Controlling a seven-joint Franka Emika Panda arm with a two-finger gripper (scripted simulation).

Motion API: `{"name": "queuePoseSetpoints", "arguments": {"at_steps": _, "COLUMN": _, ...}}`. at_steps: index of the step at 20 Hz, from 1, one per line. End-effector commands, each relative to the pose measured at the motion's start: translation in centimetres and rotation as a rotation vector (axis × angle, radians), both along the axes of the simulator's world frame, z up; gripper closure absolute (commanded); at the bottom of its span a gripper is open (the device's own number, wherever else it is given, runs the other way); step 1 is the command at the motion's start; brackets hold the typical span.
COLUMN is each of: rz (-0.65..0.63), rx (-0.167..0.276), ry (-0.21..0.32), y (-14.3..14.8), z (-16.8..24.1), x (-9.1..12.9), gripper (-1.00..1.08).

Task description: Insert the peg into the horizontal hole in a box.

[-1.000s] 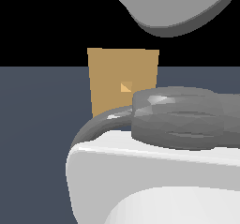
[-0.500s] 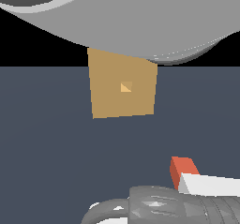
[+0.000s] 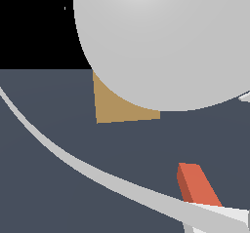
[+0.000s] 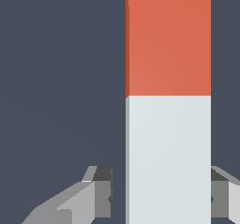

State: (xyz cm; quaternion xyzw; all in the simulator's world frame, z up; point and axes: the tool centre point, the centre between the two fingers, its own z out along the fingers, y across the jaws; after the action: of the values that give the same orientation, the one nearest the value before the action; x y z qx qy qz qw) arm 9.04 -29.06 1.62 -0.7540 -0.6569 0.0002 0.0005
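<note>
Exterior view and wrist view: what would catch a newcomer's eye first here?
In the exterior view a huge pale grey robot body fills the upper part and hides most of the tan box, hole included. In the wrist view the peg, orange-red at one end and pale at the other, runs between the end effector fingers, one on each side.
</note>
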Motion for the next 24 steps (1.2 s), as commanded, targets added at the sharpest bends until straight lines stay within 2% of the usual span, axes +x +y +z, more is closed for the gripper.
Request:
{"name": "queuePoseSetpoints", "arguments": {"at_steps": 1, "rz": 0.000, "rx": 0.000, "ry": -0.001, "y": 0.0, "z": 0.1, "x": 0.1, "gripper": 1.08}}
{"name": "queuePoseSetpoints", "arguments": {"at_steps": 14, "rz": 0.003, "rx": 0.000, "ry": 0.000, "y": 0.3, "z": 0.1, "x": 0.0, "gripper": 1.08}}
{"name": "queuePoseSetpoints", "arguments": {"at_steps": 24, "rz": 0.045, "rx": 0.000, "ry": -0.001, "y": 3.6, "z": 1.5, "x": 0.0, "gripper": 1.08}}
